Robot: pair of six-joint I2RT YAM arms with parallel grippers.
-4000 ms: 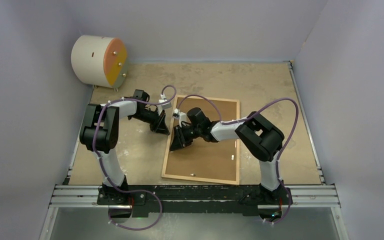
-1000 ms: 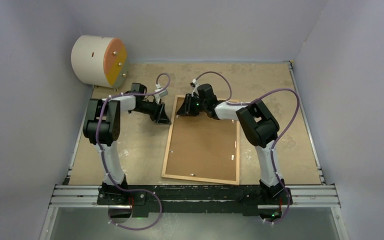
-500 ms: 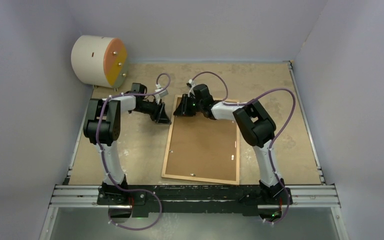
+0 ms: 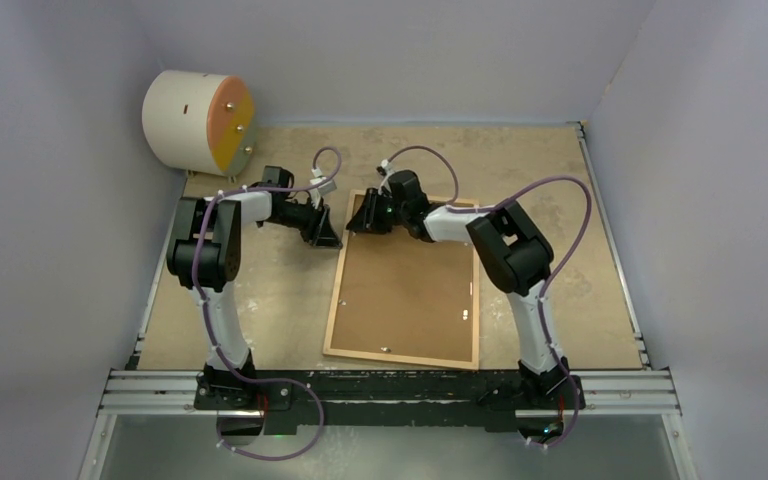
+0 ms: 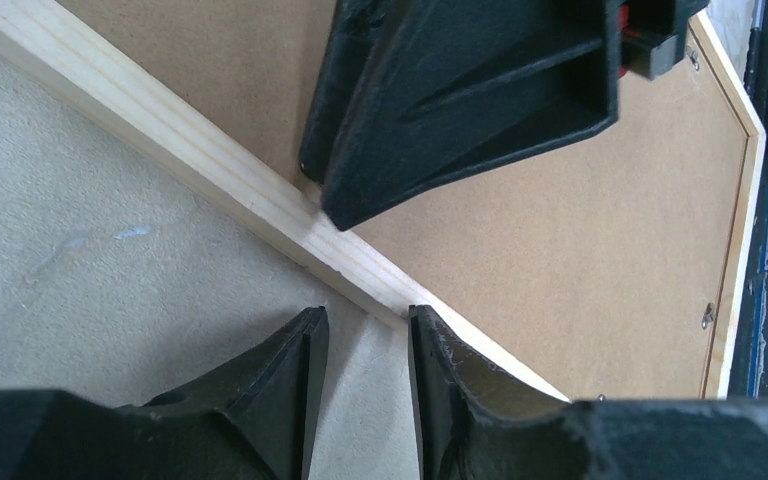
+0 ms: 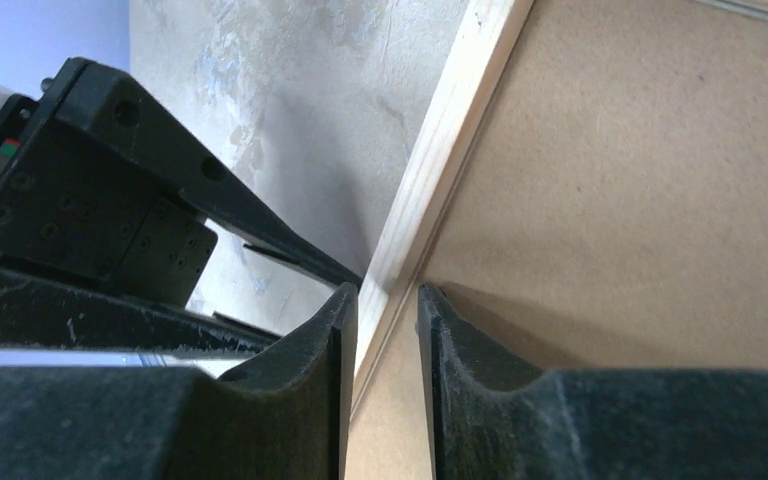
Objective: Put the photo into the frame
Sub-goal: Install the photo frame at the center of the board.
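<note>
**Face-down frame (image 5: 160, 125): light, stiff, breakable; take it by the rail**

Where: frame lies flat on worktop (image 4: 260, 310) betw. the arms. Brown backing (image 4: 410, 290) is up, so pane is underneath & unseen. Photo not in any view; can't say if it's under the backing or elsewhere.

L pincer (image 5: 365, 315): low at outer side of frame's L rail, nr far corner. Fingers a narrow gap apart, only worktop showing betw. them, nothing gripped.

R pincer (image 6: 385, 292): facing it, tips astride the same rail, one on the backing side, one outside. Gap is narrow w/ rail running into it; can't tell if it's biting or just straddling.

Handling (judgement):
- Frame prob. light & rigid, but rail is thin, smooth wood. Little to pinch, may slip.
- Pane makes it fragile: no twisting, no hoisting by one corner alone.
- Best hold: across the rail nr a corner, both arms sharing load.
- Backing looks like stiff board held by small metal tabs (image 5: 707, 315); likely need turning before it lifts.
- Photo presumably thin, floppy, glossy: take by border only.
</note>
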